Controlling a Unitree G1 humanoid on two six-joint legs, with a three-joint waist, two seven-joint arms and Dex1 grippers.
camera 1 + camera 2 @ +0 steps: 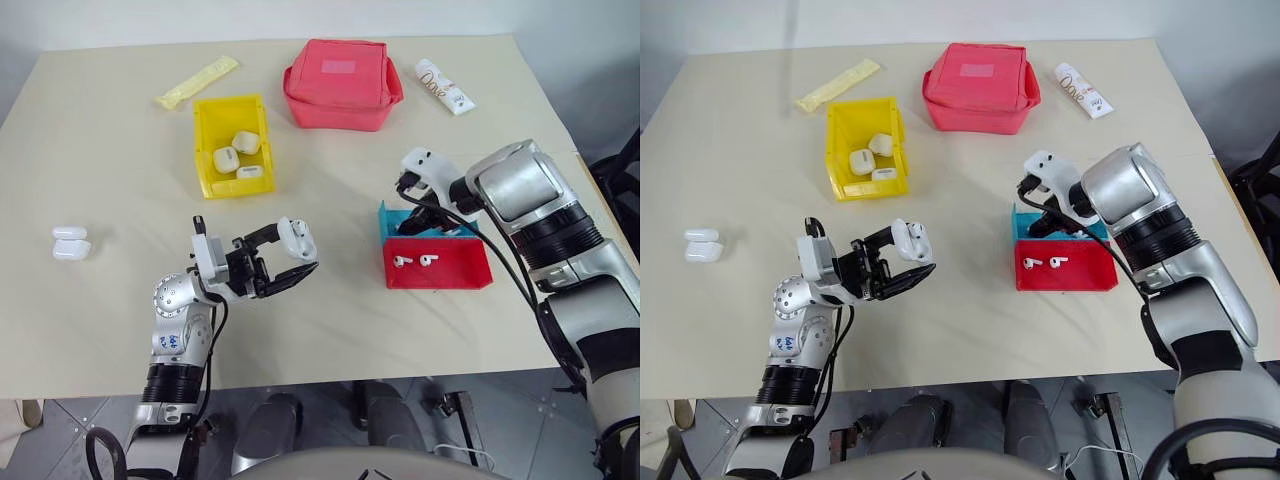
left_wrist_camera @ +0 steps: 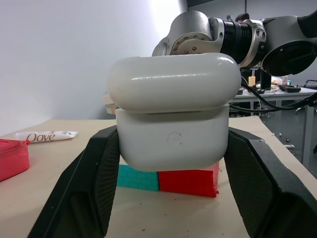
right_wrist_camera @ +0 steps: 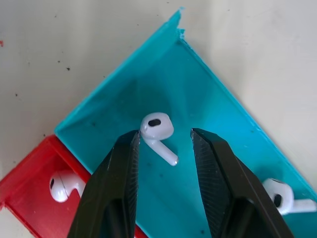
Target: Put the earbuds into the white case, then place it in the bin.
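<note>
My left hand [image 1: 285, 262] grips the white case [image 1: 296, 239], lid ajar, above the table [image 1: 100, 160]. My right hand [image 3: 163, 148], fingers parted, straddles one earbud [image 3: 157, 130] in the blue tray [image 3: 213, 99]. No earbuds are loaded yet; the bin [image 1: 207, 120] placement remains.

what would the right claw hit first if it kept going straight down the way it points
Most likely the tiny glossy white earbud lying in the small blue plastic tray, which sits between the open fingers of the right claw. Depth is unclear; it may meet the tray floor at once.
</note>
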